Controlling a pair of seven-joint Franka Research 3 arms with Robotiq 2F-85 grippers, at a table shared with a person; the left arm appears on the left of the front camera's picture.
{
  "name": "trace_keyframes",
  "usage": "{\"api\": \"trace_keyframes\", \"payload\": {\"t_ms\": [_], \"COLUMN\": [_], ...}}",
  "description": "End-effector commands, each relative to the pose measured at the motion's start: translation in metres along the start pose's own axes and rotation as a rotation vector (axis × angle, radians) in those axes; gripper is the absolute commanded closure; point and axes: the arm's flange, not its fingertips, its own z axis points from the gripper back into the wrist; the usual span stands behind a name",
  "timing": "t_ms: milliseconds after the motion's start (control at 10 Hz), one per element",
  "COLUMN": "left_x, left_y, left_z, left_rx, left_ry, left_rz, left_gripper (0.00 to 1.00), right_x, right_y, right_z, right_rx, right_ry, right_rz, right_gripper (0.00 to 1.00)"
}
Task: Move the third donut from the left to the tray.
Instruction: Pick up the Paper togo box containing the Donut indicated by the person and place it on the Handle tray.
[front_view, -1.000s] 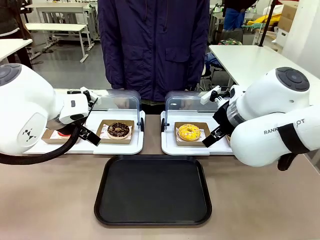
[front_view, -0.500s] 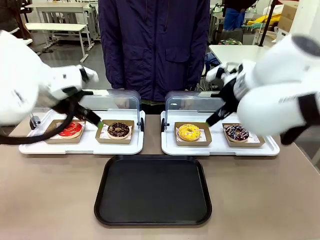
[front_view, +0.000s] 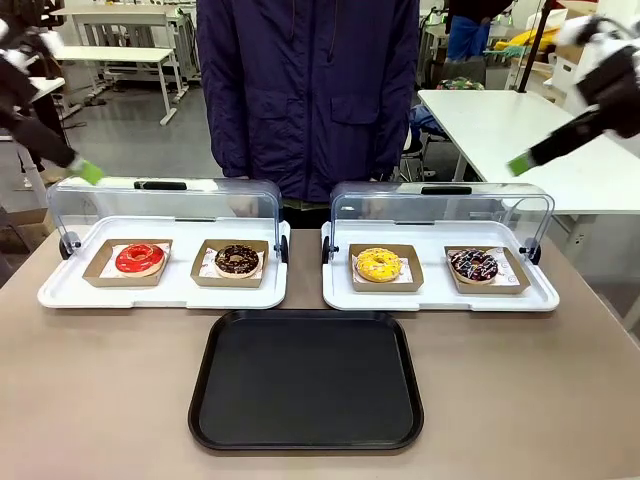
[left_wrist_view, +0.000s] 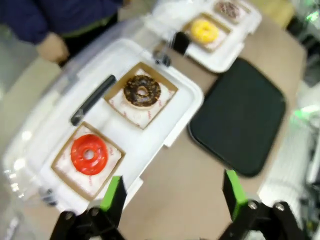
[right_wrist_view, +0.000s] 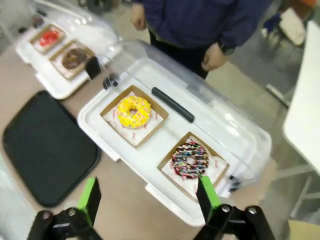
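Observation:
The yellow-iced donut (front_view: 378, 264) lies on its brown cardboard holder in the right white display tray, third from the left; the wrist views show it too (left_wrist_view: 204, 30) (right_wrist_view: 133, 111). The black tray (front_view: 305, 380) lies flat in front of both display trays, nothing on it (left_wrist_view: 240, 115) (right_wrist_view: 47, 147). My left gripper (front_view: 84, 169) hangs high at the far left, open, holding nothing (left_wrist_view: 174, 195). High at the far right is my right gripper (front_view: 522, 163), open too (right_wrist_view: 148, 198), well to the right of the yellow donut.
A red donut (front_view: 139, 258) and a chocolate donut (front_view: 237, 259) sit in the left display tray (front_view: 60, 292). A sprinkled chocolate donut (front_view: 473, 265) lies beside the yellow one. Both clear lids (front_view: 440, 210) stand tilted back. A person (front_view: 307, 90) stands at the far side.
Both arms have lifted from in front of the display trays and swung up and outward to the picture's top corners. All the donuts are now unobstructed.

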Motion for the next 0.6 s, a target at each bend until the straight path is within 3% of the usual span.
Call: {"api": "trace_keyframes", "payload": {"t_ms": [0, 300, 500], "left_x": [-0.025, -0.09, -0.115], "left_y": [0.048, 0.085, 0.111], "left_z": [0.023, 0.065, 0.054], "left_rx": [-0.088, -0.156, -0.195], "left_ry": [-0.013, -0.194, -0.262], "left_rz": [-0.118, -0.187, -0.202], "left_gripper": [0.0, 0.0, 0.0], "right_x": [-0.023, -0.084, -0.115], "right_y": [-0.061, -0.109, -0.128], "right_z": [0.019, 0.052, 0.065], "right_rx": [0.165, 0.233, 0.256], "right_ry": [-0.093, -0.251, -0.303], "right_rz": [0.062, 0.081, 0.103], "right_gripper": [0.0, 0.0, 0.0]}}
